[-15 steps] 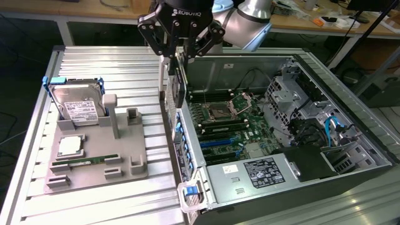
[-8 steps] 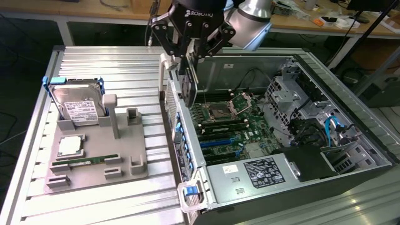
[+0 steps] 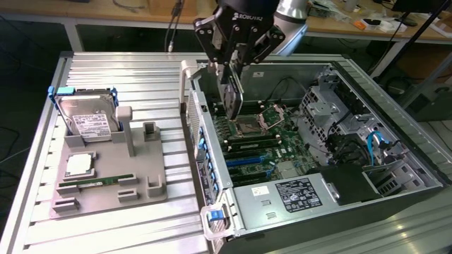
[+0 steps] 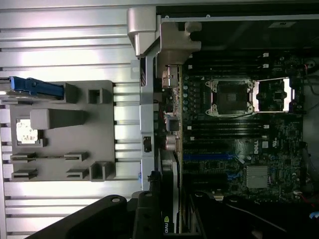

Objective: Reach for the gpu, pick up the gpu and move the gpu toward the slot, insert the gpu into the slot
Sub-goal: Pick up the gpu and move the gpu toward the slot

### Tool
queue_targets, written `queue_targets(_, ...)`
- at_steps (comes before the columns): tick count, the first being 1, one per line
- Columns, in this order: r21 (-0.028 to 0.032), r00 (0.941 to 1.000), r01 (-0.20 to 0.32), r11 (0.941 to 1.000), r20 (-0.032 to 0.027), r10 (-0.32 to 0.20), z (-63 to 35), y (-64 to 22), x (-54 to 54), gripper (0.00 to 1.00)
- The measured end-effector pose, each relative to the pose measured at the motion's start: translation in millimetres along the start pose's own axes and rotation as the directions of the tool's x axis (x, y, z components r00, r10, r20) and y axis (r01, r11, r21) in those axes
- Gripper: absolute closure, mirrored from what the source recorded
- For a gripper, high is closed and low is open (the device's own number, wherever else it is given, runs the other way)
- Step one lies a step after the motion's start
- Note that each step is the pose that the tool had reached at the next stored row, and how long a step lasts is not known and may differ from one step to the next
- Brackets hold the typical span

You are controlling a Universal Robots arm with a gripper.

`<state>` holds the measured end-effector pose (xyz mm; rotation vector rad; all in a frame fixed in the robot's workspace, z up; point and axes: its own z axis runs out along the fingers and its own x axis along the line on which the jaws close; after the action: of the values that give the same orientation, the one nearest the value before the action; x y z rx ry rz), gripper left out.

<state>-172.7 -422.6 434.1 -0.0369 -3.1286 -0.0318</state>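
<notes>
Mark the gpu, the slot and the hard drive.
gpu [image 3: 234,100], exterior view, dark card face.
slot [image 4: 208,156], wrist view, middle of the long blue strip.
hard drive [image 3: 89,125], exterior view, white label.

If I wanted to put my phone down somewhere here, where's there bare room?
The ribbed metal table is bare beyond the hard drive and grey holder, and again in the strip nearer the camera than the holder. Inside the open computer case it is crowded: motherboard, cables, and the gpu held above them.
</notes>
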Motion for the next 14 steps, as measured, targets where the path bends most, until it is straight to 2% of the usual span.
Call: queue_targets(14,-0.0001,1.0000,0.000,1.0000,0.0000,0.000,-0.7,1.3,-55.2,0.73)
